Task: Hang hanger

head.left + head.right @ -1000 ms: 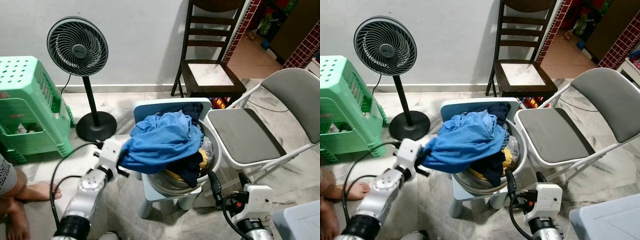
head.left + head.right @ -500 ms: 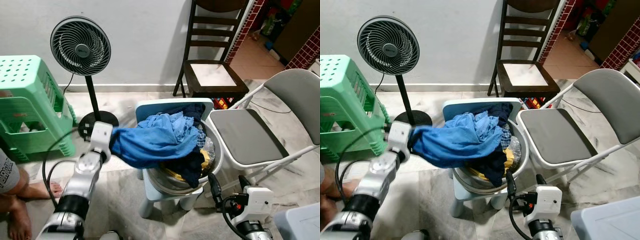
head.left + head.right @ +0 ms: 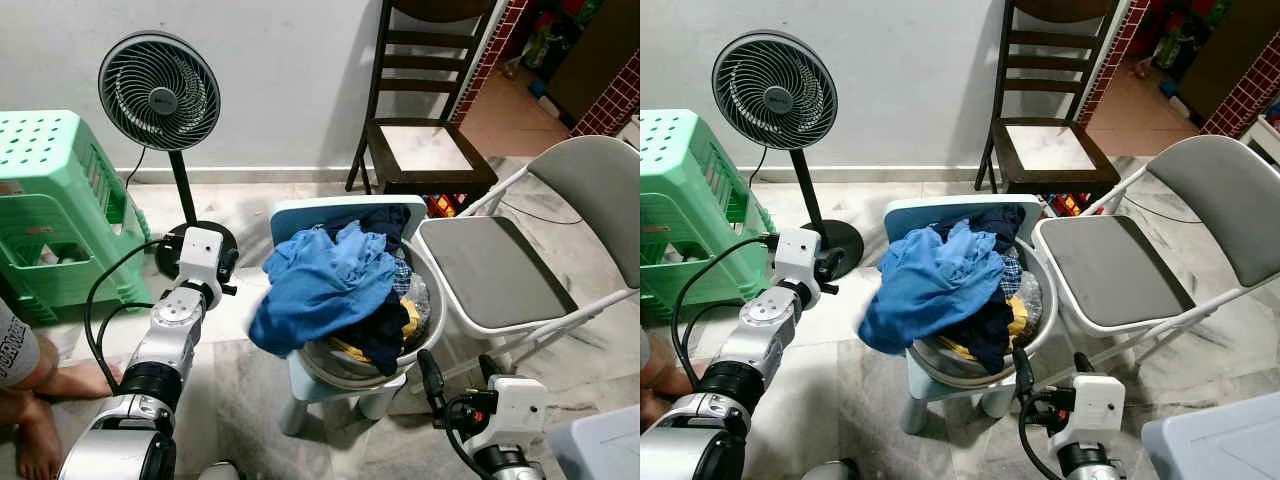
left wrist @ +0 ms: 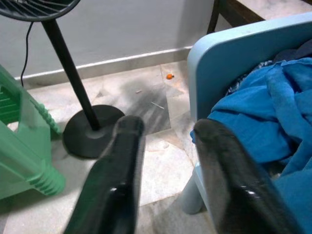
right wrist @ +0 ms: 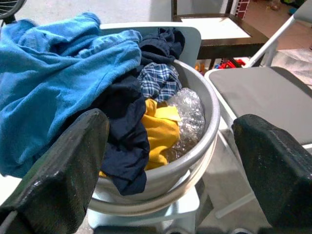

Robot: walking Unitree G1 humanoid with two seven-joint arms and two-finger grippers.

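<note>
Nearest me, my right gripper (image 5: 165,146) hangs low in front of the basin (image 3: 425,325), its jaws spread wide and empty. The basin sits on a small light-blue chair (image 3: 340,385), heaped with laundry: a blue shirt (image 3: 320,290) draped over its left rim, dark navy, plaid and yellow pieces under it. I can make out no hanger among the clothes. My left gripper (image 4: 165,161) is raised left of the pile, jaws parted and holding nothing, just short of the blue cloth. A person's bare feet (image 3: 60,385) rest on the floor at far left. Beyond stand a green stool (image 3: 60,210), a pedestal fan (image 3: 160,95), a grey folding chair (image 3: 500,265) and a dark wooden chair (image 3: 425,100)
</note>
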